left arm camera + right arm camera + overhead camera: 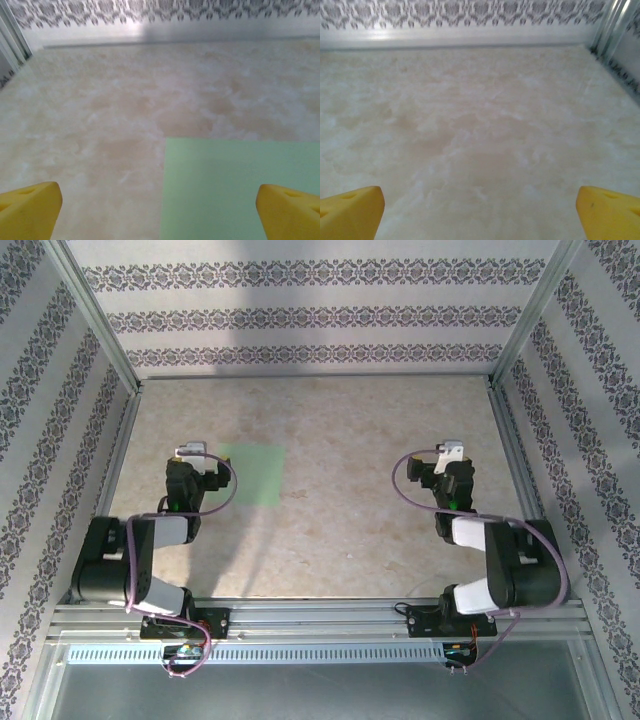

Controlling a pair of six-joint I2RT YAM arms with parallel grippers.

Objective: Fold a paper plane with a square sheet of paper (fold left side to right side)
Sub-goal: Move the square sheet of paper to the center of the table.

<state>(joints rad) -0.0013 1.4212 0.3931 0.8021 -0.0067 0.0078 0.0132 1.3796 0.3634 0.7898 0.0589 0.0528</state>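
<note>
The square sheet of paper is pale green and lies flat and unfolded on the marbled table, left of centre. My left gripper sits at its left edge, partly over it. In the left wrist view the sheet fills the lower right, and the two yellow fingertips stand far apart with nothing between them, the gripper open. My right gripper hovers over bare table on the right side, well away from the sheet. Its yellow fingertips are also wide apart and empty, the gripper open.
Patterned walls with metal frame posts enclose the table on three sides. An aluminium rail carrying both arm bases runs along the near edge. Purple cables loop off each arm.
</note>
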